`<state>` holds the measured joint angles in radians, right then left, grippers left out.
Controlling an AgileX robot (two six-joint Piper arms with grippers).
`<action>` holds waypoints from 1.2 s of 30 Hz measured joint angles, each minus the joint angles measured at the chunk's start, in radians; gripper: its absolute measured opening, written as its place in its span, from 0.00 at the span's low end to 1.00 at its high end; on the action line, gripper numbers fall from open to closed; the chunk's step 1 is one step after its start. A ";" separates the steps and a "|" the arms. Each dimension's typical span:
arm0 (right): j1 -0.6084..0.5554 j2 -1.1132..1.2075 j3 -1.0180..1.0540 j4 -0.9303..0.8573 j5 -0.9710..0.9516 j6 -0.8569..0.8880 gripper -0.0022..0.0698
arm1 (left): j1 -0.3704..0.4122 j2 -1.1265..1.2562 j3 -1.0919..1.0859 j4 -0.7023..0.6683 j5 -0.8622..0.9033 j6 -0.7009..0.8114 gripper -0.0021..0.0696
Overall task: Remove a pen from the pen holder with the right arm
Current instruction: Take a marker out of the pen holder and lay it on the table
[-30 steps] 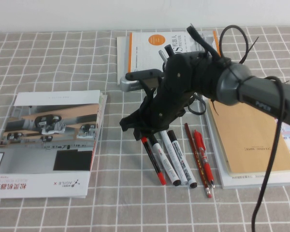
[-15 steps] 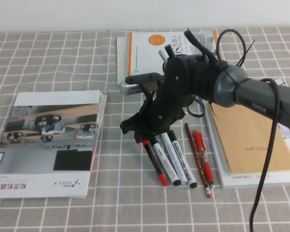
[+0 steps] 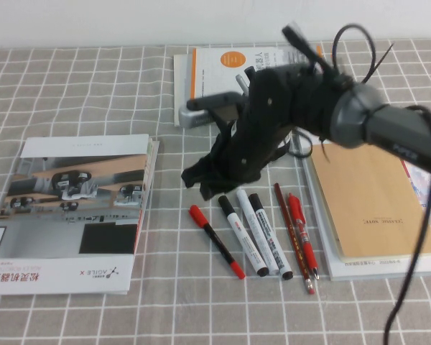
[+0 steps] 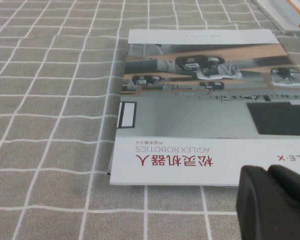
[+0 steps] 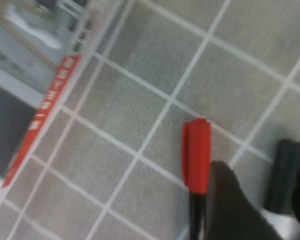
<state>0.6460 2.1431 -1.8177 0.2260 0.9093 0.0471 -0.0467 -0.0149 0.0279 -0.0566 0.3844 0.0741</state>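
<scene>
Red pen (image 3: 215, 241) lies free below right hand (image 3: 203, 185) (spread apart); left hand (image 4: 275, 200) hovers near booklet (image 4: 200, 100).

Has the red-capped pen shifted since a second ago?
Yes. Its cap end swung left from the nearest black-capped marker toward the brochure; right gripper hovers behind it, left gripper by the brochure.

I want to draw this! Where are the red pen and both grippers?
red pen (image 3: 217, 244), high view, middle of its barrel.
right gripper (image 3: 203, 185), high view, between its fingertips, by the pen's cap.
left gripper (image 4: 268, 173), left wrist view, between its fingertips, beside the booklet (image 4: 190, 125).
</scene>
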 joint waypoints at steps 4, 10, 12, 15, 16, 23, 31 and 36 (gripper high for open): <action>0.014 -0.109 0.002 -0.066 0.035 0.001 0.26 | 0.000 0.000 0.000 0.000 0.000 0.000 0.02; 0.049 -0.368 0.173 -0.118 -0.008 0.001 0.04 | 0.000 0.000 0.000 0.000 0.000 0.000 0.02; 0.055 -0.457 0.270 -0.122 -0.038 0.002 0.03 | 0.000 0.000 0.000 0.000 0.000 0.000 0.02; 0.055 -0.589 0.393 -0.130 -0.052 0.002 0.02 | 0.000 0.000 0.000 0.000 0.000 0.000 0.02; 0.055 -0.633 0.431 -0.132 -0.052 0.002 0.02 | 0.000 0.000 0.000 0.000 0.000 0.000 0.02; 0.056 -0.909 0.650 -0.137 -0.036 0.003 0.01 | 0.000 0.000 0.000 0.000 0.000 0.000 0.02; 0.056 -1.251 0.907 -0.139 -0.036 0.005 0.01 | 0.000 0.000 0.000 0.000 0.000 0.000 0.02; 0.056 -1.424 1.039 -0.133 -0.013 0.005 0.01 | 0.000 0.000 0.000 0.000 0.000 0.000 0.02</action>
<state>0.7024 0.7190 -0.7787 0.0930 0.8964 0.0517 -0.0467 -0.0149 0.0279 -0.0566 0.3844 0.0741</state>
